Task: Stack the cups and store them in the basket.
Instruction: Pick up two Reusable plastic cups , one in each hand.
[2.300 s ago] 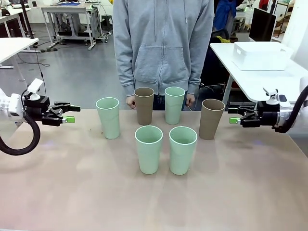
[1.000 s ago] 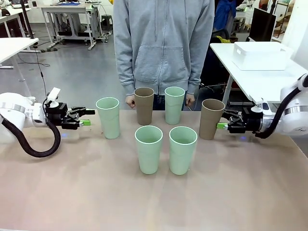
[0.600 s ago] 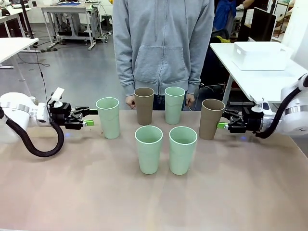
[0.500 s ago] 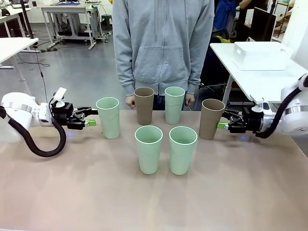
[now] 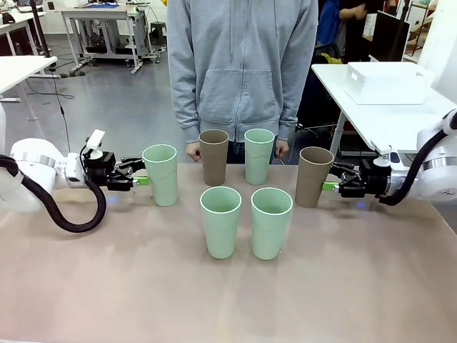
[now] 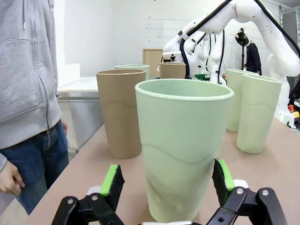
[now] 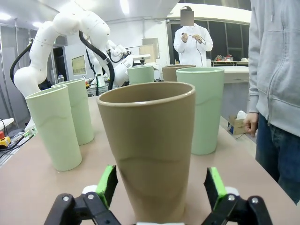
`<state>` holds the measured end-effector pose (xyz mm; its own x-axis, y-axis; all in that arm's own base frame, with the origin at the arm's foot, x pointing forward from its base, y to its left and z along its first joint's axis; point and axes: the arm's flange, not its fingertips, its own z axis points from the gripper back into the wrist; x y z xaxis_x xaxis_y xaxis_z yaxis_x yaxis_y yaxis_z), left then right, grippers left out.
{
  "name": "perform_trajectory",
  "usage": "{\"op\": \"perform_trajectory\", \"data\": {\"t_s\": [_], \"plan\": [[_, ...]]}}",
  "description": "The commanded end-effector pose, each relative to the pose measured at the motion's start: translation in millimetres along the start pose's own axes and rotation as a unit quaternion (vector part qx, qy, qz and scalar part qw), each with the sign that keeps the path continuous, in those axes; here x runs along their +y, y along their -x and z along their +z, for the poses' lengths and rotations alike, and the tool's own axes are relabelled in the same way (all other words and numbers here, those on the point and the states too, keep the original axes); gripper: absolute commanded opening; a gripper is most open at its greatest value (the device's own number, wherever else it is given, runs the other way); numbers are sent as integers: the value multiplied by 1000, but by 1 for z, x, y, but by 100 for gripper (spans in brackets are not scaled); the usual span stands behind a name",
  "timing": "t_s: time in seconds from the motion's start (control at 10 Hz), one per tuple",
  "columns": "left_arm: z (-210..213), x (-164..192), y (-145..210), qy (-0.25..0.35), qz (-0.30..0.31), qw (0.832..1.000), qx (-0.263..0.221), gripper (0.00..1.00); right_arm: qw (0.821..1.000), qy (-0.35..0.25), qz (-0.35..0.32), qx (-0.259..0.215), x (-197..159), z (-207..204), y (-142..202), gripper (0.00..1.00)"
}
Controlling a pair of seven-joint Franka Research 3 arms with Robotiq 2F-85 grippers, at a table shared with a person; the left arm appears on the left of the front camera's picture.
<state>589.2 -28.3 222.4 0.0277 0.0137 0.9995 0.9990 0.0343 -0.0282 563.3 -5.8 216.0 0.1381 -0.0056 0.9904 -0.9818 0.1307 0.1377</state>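
1. On the beige bench (image 5: 228,300) six cups (image 5: 221,221) stand upright, unstacked; the white basket (image 5: 389,82) sits well apart on a side table (image 5: 371,125).
2. The left gripper (image 5: 139,172) has just advanced, and its fingers now stand wide around the leftmost mint cup (image 5: 161,179).
3. The right gripper (image 5: 332,178) stays wide around the tan cup (image 5: 313,179), apparently not touching.
4. Both seem ready to close.

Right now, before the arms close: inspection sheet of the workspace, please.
Surface: beige table, nothing spilled.
Job's things: six cups upright, unstacked, four mint, two tan; basket on the white side table, away from them.
Clutter: nothing seen.
Grippers: left gripper open around the leftmost mint cup; right gripper open around the rightmost tan cup.
Cables: a black hose loops from each arm.
Surroundings: person in grey hoodie at the far edge.
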Motion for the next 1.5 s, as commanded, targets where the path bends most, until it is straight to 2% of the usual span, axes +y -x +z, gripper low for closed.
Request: {"op": "perform_trajectory", "data": {"t_s": [0.0,1.4], "plan": [[-12,4,1,-15,-5,1000,-7,100,1000,0,-10,-5,3,-4,-5,100],[-68,-1,7,31,19,999,5,100,999,-27,-37,-8,5,-42,-5,100]]}}
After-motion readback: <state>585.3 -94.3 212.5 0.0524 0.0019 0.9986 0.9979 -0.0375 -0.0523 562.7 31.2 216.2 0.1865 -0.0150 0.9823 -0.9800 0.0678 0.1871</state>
